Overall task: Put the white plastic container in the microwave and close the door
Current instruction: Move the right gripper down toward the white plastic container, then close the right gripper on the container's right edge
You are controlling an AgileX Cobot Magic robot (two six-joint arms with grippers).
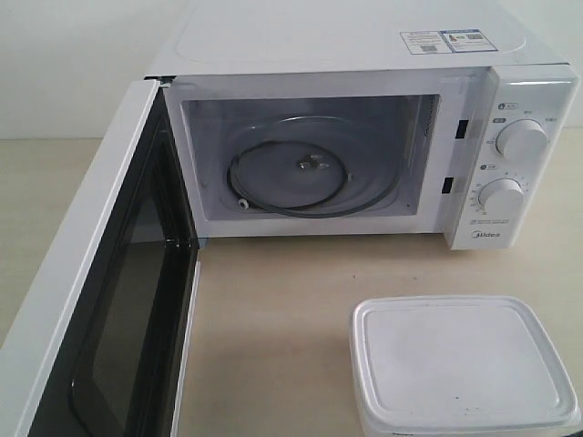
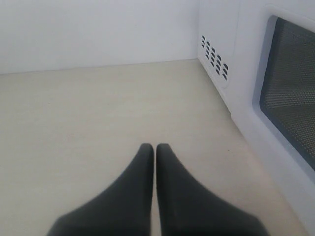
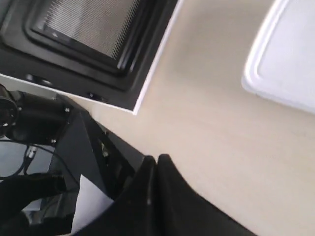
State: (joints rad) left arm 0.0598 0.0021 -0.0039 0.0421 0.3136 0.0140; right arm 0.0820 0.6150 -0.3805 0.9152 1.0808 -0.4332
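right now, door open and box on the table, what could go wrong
1. The door stands wide open on the left; a careless reach could knock it.
2. The right gripper is shut and the white plastic container is wide and smooth, so a grasp may slip.

Container before microwave, perhaps slightly right.

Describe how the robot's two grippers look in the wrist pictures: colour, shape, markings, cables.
The left gripper has two matte black fingers, broad at the base and tapering in a smooth curve to narrow tips. No markings or cables show on them. The right gripper looks the same: dark, smooth and tapered. No arm shows in the exterior view.
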